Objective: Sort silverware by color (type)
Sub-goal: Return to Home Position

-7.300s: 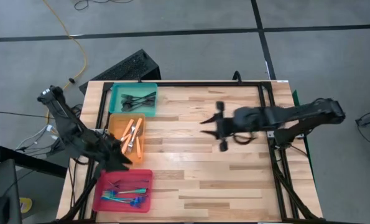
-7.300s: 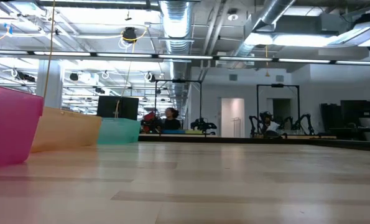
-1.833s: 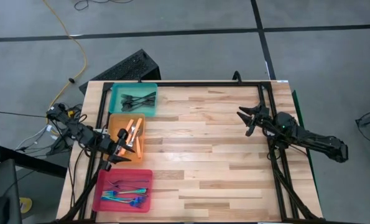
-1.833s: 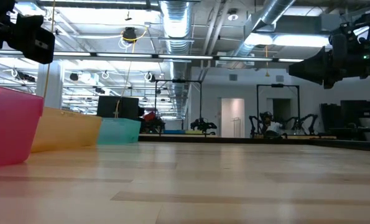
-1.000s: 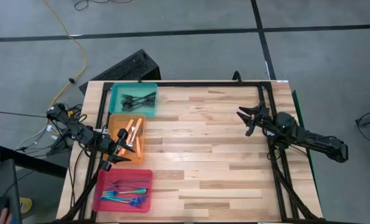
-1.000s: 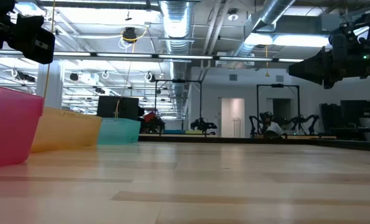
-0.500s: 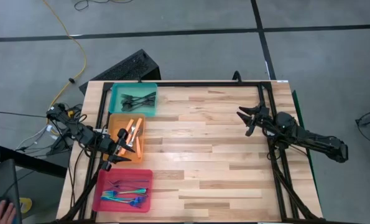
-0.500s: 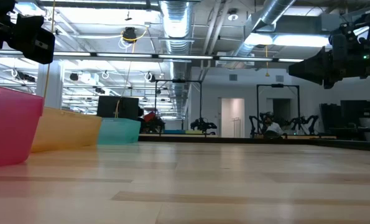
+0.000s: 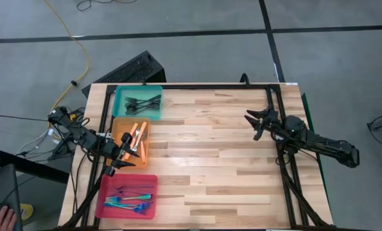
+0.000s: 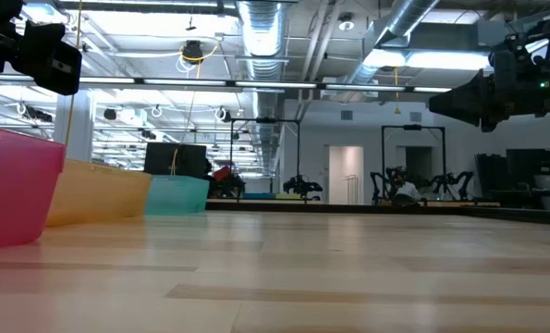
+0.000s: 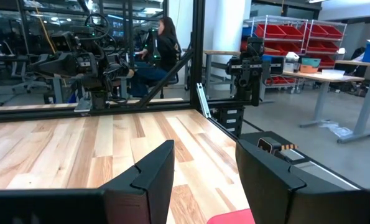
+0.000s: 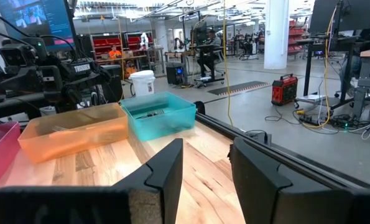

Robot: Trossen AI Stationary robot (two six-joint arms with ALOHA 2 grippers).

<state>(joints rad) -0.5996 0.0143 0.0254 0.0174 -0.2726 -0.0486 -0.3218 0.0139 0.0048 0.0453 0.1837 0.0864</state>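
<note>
The left pincer (image 9: 121, 153), spread and empty, hangs at the orange tray (image 9: 117, 123), just beside the orange forks (image 9: 137, 135). Blue forks (image 9: 130, 199) fill the pink tray (image 9: 101, 205) and black forks (image 9: 142, 101) the teal tray (image 9: 120, 113). Well apart across the desk (image 9: 203, 160), the right pincer (image 9: 252, 125) gapes empty.

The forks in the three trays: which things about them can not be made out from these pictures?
High view: forks in the pink tray overlap, too small to count.
High view: the left gripper covers part of the orange tray.
Low view: tray walls hide all forks; the picture's edge cuts the pink tray.
</note>
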